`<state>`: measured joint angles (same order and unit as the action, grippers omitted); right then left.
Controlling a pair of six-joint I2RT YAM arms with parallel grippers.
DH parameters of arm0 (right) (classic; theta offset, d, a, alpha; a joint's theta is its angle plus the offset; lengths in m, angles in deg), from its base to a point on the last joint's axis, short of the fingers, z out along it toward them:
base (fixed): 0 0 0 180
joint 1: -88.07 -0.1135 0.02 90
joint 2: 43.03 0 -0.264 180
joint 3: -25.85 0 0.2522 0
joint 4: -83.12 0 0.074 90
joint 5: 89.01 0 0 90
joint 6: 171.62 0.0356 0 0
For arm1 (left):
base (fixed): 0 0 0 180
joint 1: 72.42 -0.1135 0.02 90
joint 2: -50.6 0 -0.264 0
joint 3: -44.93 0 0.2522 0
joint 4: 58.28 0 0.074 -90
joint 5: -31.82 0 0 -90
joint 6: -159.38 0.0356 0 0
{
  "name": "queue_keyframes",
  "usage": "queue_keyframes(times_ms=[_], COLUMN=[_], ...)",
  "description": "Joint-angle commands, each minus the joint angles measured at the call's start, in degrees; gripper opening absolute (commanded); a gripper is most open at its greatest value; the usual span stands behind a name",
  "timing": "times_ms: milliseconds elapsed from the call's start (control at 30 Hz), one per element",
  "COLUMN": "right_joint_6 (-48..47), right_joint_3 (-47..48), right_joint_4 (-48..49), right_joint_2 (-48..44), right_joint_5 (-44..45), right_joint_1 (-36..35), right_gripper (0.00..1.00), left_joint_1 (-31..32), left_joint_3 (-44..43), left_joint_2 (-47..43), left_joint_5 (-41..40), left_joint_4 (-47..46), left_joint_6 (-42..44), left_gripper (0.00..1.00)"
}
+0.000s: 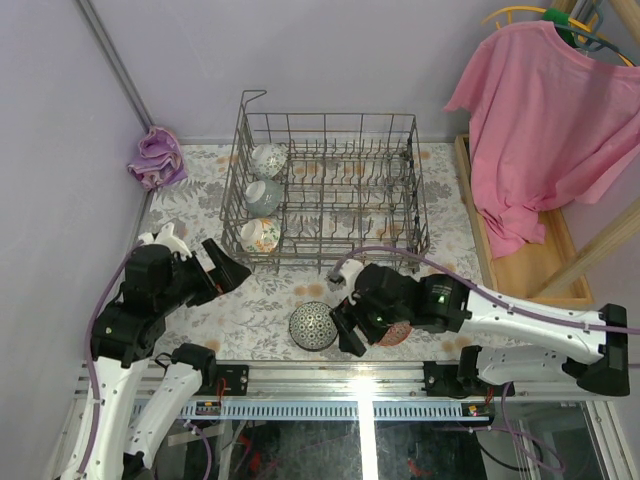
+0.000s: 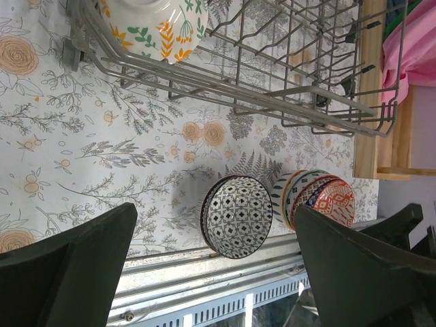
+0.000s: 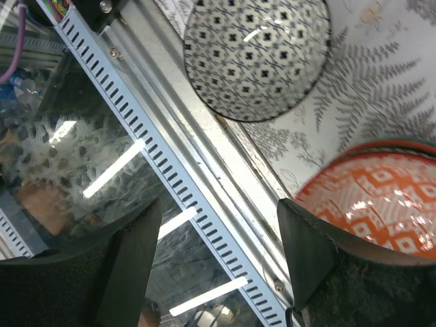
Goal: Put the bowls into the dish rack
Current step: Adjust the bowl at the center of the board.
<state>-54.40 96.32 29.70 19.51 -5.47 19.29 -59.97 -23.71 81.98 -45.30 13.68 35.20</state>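
The grey wire dish rack (image 1: 398,203) stands at the back middle of the table. Three bowls stand on edge in its left row: a pale one (image 1: 268,158), a pale green one (image 1: 263,193) and a floral one (image 1: 260,235). The floral bowl (image 2: 157,24) and the rack (image 2: 286,92) also show in the left wrist view. A black-and-white patterned bowl (image 1: 313,325) (image 2: 238,216) (image 3: 255,54) lies near the front edge. Beside it is a stack of bowls topped by a red-and-white one (image 1: 397,335) (image 2: 320,199) (image 3: 375,201). My right gripper (image 1: 345,328) (image 3: 211,259) is open between them, one finger over the red bowl's rim. My left gripper (image 1: 228,268) (image 2: 214,272) is open and empty.
A crumpled pink cloth (image 1: 157,157) lies at the back left. A pink shirt (image 1: 540,120) hangs at the right above a wooden frame (image 1: 520,270). A metal rail (image 1: 350,375) runs along the table's front edge, just below the loose bowls.
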Motion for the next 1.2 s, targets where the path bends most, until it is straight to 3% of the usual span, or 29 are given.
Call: queue_keyframes(times_ms=[0, 233, 600, 800, 1167], right_joint_6=[0.7, -2.2, -7.7, -9.7, -11.0], right_joint_3=[3.1, 5.4, 11.2, 13.8, 18.1], right_joint_4=[5.2, 9.3, 11.4, 11.3, 10.2], right_joint_2=[4.1, 13.6, 24.1, 29.5, 36.3], right_joint_5=[5.7, 7.3, 9.1, 8.6, 8.5], right_joint_1=[-6.3, -12.4, -12.6, -12.6, -12.6], right_gripper=[0.75, 0.76, 0.78, 0.75, 0.63], left_joint_1=[0.3, 0.4, 0.4, 0.4, 0.4], left_joint_3=[-1.6, -4.7, -6.6, -11.3, -9.6], left_joint_2=[1.6, 0.7, -3.6, -1.7, -3.1], left_joint_5=[3.4, 2.6, 1.3, 0.8, 1.2], left_joint_4=[-2.1, -1.0, 4.0, 6.9, 6.1], left_joint_6=[0.5, 1.0, -0.5, 0.3, 0.0], left_gripper=[1.00, 1.00, 1.00, 1.00, 1.00])
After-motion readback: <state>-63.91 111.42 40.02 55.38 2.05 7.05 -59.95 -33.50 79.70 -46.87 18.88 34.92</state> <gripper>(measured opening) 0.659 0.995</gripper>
